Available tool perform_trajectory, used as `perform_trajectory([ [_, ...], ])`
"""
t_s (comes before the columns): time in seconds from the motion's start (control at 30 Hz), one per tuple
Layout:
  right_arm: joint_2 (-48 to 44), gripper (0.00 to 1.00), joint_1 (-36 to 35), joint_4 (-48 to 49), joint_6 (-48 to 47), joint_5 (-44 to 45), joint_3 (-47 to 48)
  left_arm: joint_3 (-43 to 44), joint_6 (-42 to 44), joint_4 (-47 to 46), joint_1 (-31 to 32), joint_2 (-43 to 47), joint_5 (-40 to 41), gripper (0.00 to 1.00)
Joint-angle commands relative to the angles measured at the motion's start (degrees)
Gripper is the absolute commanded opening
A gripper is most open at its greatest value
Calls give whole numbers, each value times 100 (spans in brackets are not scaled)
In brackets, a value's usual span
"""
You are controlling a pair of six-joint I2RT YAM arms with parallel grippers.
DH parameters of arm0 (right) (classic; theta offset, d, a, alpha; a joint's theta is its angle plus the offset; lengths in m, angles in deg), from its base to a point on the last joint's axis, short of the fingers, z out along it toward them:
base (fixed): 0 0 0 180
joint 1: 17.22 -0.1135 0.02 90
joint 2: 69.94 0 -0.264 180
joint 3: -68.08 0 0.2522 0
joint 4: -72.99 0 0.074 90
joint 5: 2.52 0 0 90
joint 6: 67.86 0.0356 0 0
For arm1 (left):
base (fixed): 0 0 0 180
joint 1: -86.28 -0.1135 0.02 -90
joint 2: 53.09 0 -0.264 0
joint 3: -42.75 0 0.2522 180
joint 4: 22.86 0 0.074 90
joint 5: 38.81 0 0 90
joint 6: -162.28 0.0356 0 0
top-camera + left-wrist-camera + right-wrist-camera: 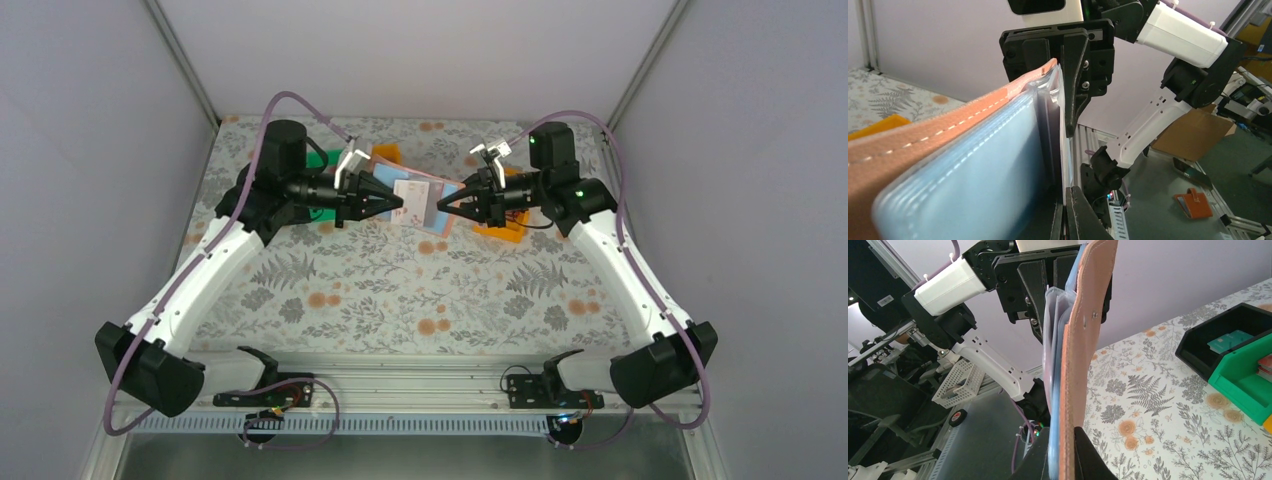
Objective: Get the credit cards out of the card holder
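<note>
Showing the card holder point(420, 204) lifted off the table point(400, 290) at upper centre of the overhead frame, the left gripper point(397, 203) pinching closed on the whitish-pink card in it and the right gripper point(443, 205) on its edge. Leaving print on the whitish-pink card point(411, 198) too small to read. Revealing, in the right wrist view alone, teal cards point(1228, 342) lying in a black bin point(1198, 362) at right of frame, beside a green bin point(1243, 390). Exposing, in the left wrist view, blue-grey sleeves point(973, 170) under a stitched brownish-pink cover.
</note>
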Motion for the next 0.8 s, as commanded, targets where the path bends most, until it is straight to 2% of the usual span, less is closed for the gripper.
perform_trajectory([
  [0.0, -122, 4, 44, 108, -2, 251, 30, 114, -319, -155, -177, 46, 168, 2],
  [0.1, -169, 4, 261, 328, 303, 743, -346, -85, -847, -339, -674, 87, 642, 2],
  [0.33, -276, 4, 1002, 916, 1275, 1131, -932, -564, -1983, -622, -1527, 296, 1311, 2],
  [0.4, -204, 4, 1153, 921, 1434, 973, -987, -764, -2507, -740, -1832, 302, 1400, 2],
  [0.47, 4, 4, 1163, 701, 1401, 720, -982, -972, -3089, -875, -2214, 271, 1410, 2],
  [0.63, 187, 4, 1008, 262, 1217, 1000, -1272, -1637, -4181, -1208, -2634, 223, 1419, 2],
  [0.77, 183, 4, 869, 436, 1415, 873, -1824, -1751, -4197, -1253, -2657, 252, 1436, 2],
])
